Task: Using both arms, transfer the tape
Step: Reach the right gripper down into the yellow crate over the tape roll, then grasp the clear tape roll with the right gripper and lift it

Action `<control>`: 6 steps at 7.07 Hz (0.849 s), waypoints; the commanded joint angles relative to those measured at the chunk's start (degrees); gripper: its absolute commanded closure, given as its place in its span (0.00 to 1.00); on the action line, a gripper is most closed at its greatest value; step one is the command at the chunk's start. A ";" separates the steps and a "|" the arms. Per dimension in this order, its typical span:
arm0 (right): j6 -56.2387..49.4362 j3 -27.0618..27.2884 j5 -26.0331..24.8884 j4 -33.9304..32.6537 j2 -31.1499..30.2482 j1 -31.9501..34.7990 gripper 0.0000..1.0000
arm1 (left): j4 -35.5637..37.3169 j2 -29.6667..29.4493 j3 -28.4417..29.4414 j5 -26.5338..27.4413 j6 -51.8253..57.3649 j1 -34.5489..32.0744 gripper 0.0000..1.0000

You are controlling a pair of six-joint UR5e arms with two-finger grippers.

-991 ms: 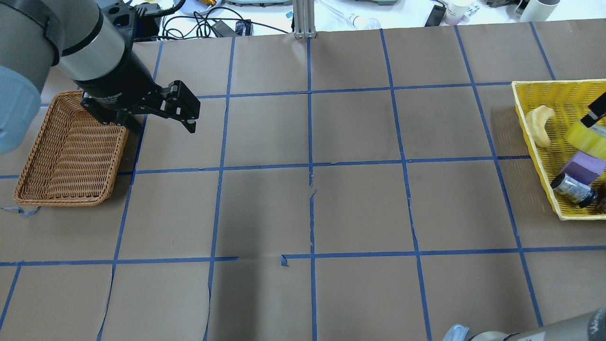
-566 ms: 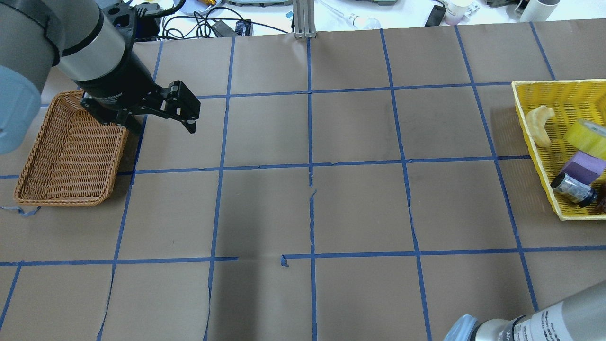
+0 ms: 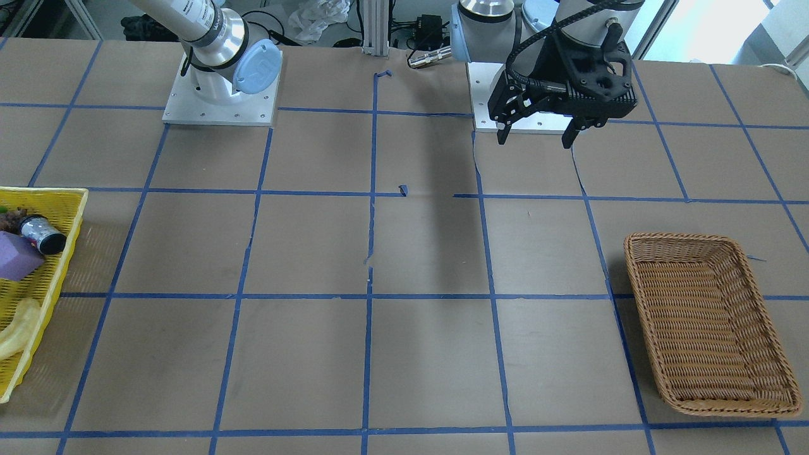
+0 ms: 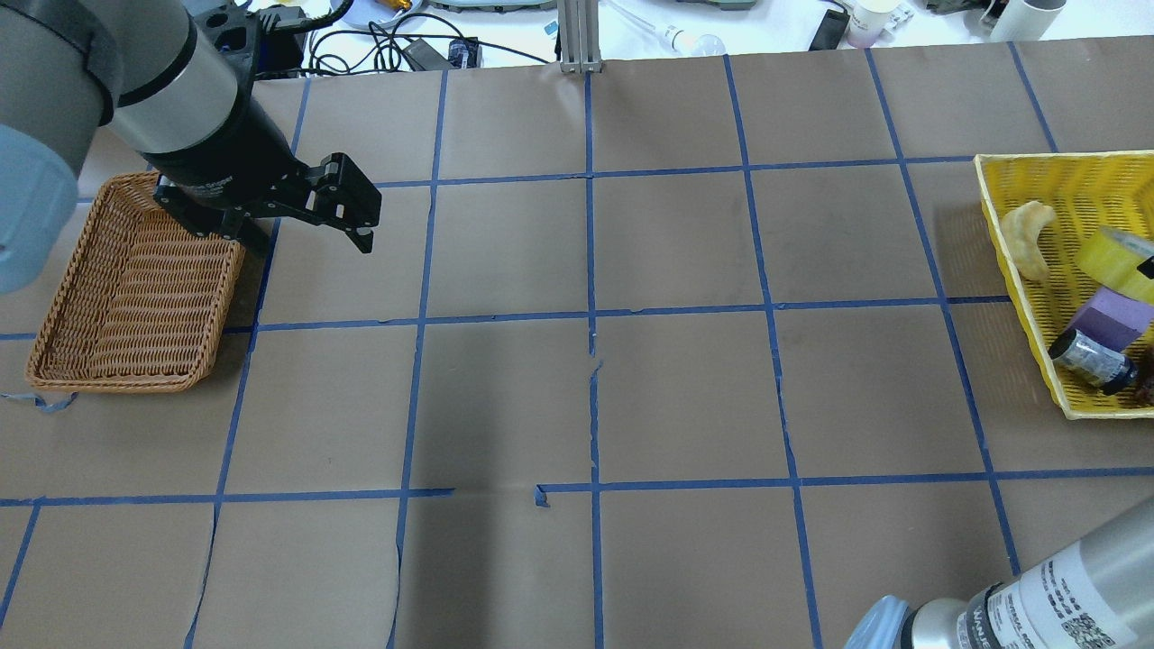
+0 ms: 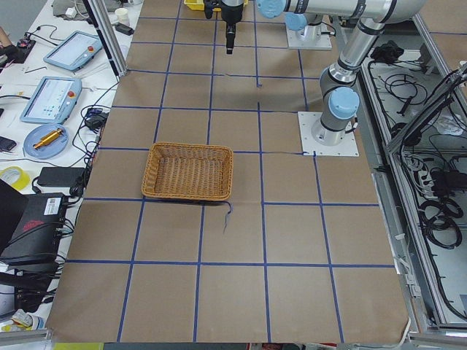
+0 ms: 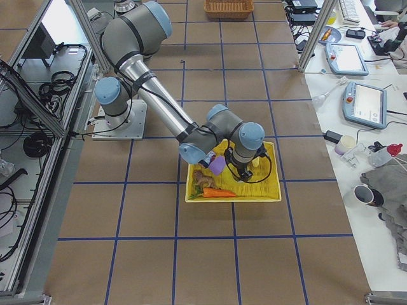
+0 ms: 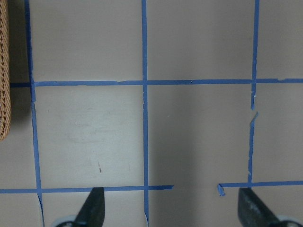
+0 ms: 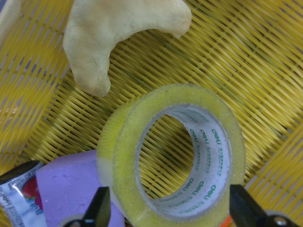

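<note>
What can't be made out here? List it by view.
Tape: overhead, the right edge cuts off part of it.
Right tool: right wrist view shows only its fingertips at the bottom edge; contact with the tape cannot be told.
Yellow basket: front-facing view, the left edge cuts most of it off, the tape with it.

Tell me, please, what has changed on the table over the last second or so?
The right arm has swung further into the overhead view's lower right corner. The right gripper stands open above the translucent yellow tape roll; nothing is gripped. The roll, the yellow mesh basket, the open left gripper and the brown wicker basket stayed put.
</note>
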 commanded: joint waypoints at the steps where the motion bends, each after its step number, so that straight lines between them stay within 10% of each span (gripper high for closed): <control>1: 0.35 0.19 -0.05 0.41 0.19 0.00 0.16 | 0.04 0.00 0.00 0.00 0.00 0.09 0.00; 3: 9.51 0.19 3.26 1.20 -0.08 0.00 0.36 | 0.04 0.00 0.00 0.00 0.00 0.09 0.00; 6: 10.89 0.36 3.21 4.26 -0.25 0.00 0.36 | -0.05 0.00 0.00 0.09 0.00 0.00 0.00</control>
